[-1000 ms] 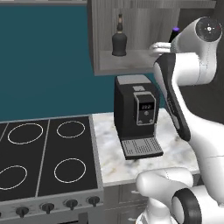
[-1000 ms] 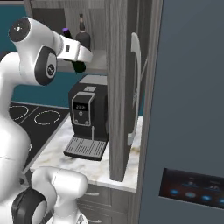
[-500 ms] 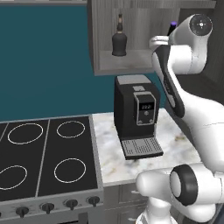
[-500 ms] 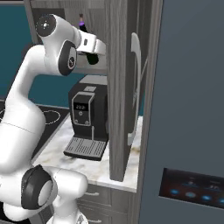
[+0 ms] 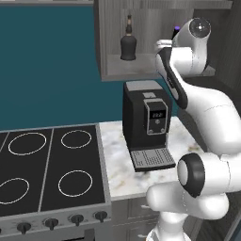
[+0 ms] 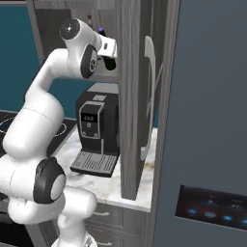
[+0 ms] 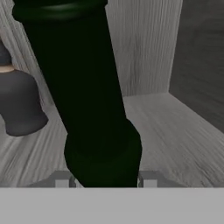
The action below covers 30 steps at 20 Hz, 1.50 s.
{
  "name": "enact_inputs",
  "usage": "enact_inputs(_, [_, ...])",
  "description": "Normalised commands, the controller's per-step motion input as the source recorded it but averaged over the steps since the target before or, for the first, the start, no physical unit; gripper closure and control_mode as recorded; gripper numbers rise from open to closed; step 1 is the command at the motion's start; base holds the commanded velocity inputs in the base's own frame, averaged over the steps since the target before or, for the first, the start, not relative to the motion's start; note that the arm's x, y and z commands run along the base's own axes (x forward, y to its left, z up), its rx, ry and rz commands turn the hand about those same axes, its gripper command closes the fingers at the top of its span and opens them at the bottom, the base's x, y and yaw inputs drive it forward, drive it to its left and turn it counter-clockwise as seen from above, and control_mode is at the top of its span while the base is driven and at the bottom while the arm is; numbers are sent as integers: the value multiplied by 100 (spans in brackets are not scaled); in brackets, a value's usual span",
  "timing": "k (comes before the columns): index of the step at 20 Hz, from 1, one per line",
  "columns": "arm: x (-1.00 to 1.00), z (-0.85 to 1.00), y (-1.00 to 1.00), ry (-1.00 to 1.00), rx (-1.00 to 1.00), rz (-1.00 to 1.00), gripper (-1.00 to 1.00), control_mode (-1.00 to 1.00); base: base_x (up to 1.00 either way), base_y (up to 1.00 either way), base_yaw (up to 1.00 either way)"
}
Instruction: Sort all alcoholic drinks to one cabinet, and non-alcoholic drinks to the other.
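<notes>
Two dark bottles: the slim green one (image 7: pixel 87 100) is clamped in the narrowly parted gripper (image 7: pixel 106 180); the squat one (image 5: pixel 128 43) stands in the cabinet (image 5: pixel 146 28).

Black coffee machine (image 5: pixel 145 124) on marble counter (image 5: pixel 117 160), beside a four-ring black cooktop (image 5: pixel 47 169).

The white arm rises from its base, bends at the elbow and reaches up and forward — the wrist turned level at wall-cabinet height. The gripper (image 7: pixel 105 179) has its jaws closed on the slim dark green bottle (image 7: pixel 83 96), one fingertip (image 7: pixel 61 179) showing at each side of the glass — the bottle fills the gap.
</notes>
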Motion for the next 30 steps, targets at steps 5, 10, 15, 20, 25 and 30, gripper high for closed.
enact_inputs(5, [44,-29,-6,10,0,0,100,-100,0,0,0])
enact_inputs(10, [52,-6,-15,8,0,0,100,-100,0,0,0])
enact_inputs(15, [41,-12,-12,1,0,0,100,-100,0,0,0])
enact_inputs(20, [2,-31,-4,0,0,0,100,-100,0,0,0])
enact_inputs(25, [0,-21,-1,0,0,0,-100,-100,0,0,0])
enact_inputs(30, [0,-2,-7,0,0,0,-100,-100,0,0,0])
